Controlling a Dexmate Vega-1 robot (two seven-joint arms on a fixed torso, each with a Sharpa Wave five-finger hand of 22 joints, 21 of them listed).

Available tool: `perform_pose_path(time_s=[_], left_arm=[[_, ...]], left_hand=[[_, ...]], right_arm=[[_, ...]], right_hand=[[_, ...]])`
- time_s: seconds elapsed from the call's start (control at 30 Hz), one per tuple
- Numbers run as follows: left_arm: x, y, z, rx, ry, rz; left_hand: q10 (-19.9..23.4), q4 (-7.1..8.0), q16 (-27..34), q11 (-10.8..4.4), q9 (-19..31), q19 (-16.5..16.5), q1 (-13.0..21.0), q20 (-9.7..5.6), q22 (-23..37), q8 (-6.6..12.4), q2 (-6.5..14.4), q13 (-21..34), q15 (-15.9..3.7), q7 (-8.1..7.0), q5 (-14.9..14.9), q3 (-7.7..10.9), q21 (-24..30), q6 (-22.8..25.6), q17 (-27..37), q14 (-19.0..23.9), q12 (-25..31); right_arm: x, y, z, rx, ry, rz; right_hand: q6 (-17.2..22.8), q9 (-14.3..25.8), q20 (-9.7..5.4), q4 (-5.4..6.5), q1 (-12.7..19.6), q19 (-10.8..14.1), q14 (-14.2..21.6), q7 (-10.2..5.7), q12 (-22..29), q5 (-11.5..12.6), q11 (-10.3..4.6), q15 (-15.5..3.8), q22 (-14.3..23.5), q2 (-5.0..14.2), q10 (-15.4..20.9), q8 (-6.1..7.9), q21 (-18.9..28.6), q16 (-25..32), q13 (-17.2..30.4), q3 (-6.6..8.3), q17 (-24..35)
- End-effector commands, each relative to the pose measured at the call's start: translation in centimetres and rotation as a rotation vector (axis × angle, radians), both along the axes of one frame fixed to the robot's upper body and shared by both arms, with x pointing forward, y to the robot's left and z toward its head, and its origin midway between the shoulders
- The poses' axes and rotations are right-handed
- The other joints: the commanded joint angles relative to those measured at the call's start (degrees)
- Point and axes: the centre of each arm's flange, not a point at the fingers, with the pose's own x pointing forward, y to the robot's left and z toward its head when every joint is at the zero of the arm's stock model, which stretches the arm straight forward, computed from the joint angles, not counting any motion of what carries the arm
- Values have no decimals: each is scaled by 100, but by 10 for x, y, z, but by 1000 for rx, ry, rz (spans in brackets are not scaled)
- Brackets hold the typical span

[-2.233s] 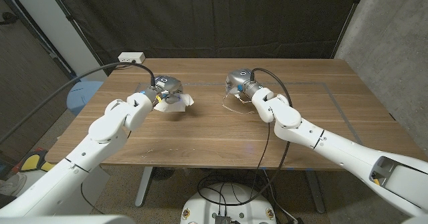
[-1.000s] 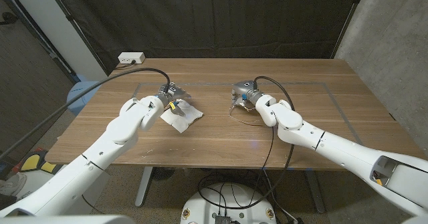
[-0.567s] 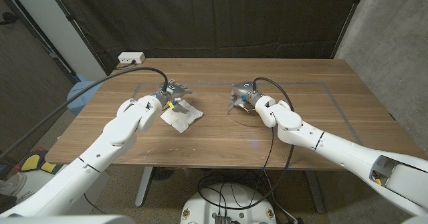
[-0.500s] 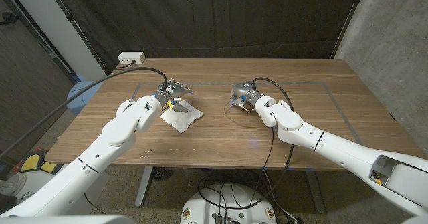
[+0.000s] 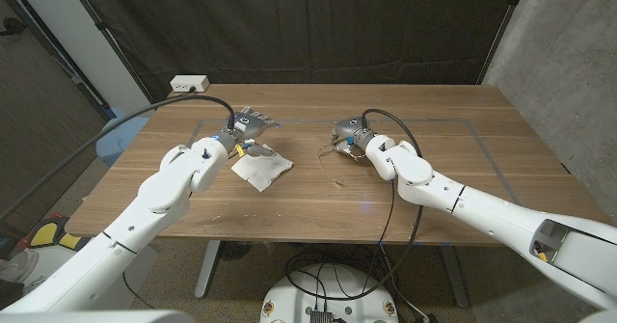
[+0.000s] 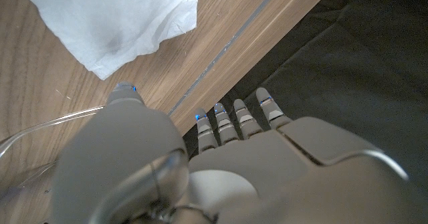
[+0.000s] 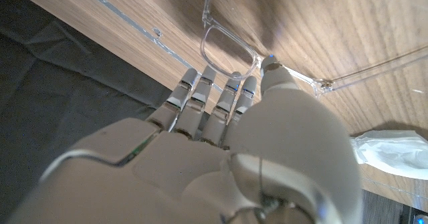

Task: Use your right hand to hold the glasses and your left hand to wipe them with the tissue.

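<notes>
The glasses, a clear transparent plastic frame (image 5: 333, 150), are the object of the task, but the biggest thing in view is the brown wooden table (image 5: 482, 169), with a thin pale line marked as a rectangle on its top. On it, both white robot arms are stretched forward.

The left hand (image 5: 249, 126) is raised just behind the crumpled white paper tissue (image 5: 261, 169); its fingers (image 6: 237, 119) are stretched out straight and close together, and nothing is held in them. The tissue is seen lying free on the wood, in front of this hand.

The right hand (image 5: 347, 131) is placed at the glasses, which lie near the middle of the table, well apart from the tissue. In the right wrist view the fingers (image 7: 200, 100) are laid side by side over the clear frame (image 7: 231, 53); whether the frame is really gripped cannot be told.

The step in hand is judged to be the very last one: putting both things down. Next, the frame must be let go fully by the right hand, and the tissue must be left lying by the left hand.
</notes>
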Motion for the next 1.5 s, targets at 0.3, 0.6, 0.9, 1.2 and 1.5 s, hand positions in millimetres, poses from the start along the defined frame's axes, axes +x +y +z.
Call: perform_pose_path(time_s=[0.3, 0.6, 0.9, 1.2, 1.5], left_arm=[[-4, 11, 9, -45, -52, 4], [-5, 14, 13, -27, -72, 26], [-9, 28, 23, -150, -67, -62], [-14, 50, 31, -384, -110, -251], [-9, 77, 25, -609, -116, -416]], left_hand=[[-196, 9, -33, 40, 13, -25, 5, -8, 14, -70, 76, -11, -16, -14, 31, -84, -78, -188, -75, -105, -70], [-408, -9, -66, 82, 10, -94, 30, 0, 13, -112, 90, -17, 44, -26, 41, -116, -141, -337, -125, -252, -117], [-429, -5, -50, 64, 10, -84, 17, -8, 14, -121, 93, -19, 33, -42, 42, -148, -160, -411, -152, -260, -101], [-487, 45, -26, 77, 10, -77, -79, -34, 17, -152, 114, -21, 7, -79, 34, -206, -182, -569, -178, -250, -96], [-755, 264, -26, 159, 9, -180, -657, 5, 35, -161, 273, -31, 49, -177, -21, -428, -278, -914, -229, -381, -121]], right_arm=[[-2, -5, 25, 18, 57, 1], [-10, -8, 46, -2, 107, 28], [-19, -21, 62, 134, 97, 109], [-34, -39, 82, 352, -15, 207], [-31, -52, 84, 511, 9, 281]], right_hand=[[-718, -3, 78, 131, -389, -132, -964, -21, -40, -44, 226, -539, -3, 5, -801, 46, 23, -106, -50, -54, -66], [-941, -1, 37, 115, -497, -213, -1548, 109, -35, -51, 307, -265, -18, -96, -1140, 37, -7, -108, -62, -116, -114], [-910, 0, 104, 418, -990, -278, -1605, 282, 43, -134, 461, -139, -13, 67, -1169, 87, -27, -9, -61, -226, -96], [-900, 1, 189, 587, -1280, -321, -1602, 441, 90, -237, 578, -93, -13, 157, -1124, 93, -42, 22, -62, -280, -95], [-1717, 5, 335, 1033, -2132, -629, -1917, 637, 8, -597, 729, 103, -21, 270, -1630, -2, -187, -13, -67, -480, -96]])
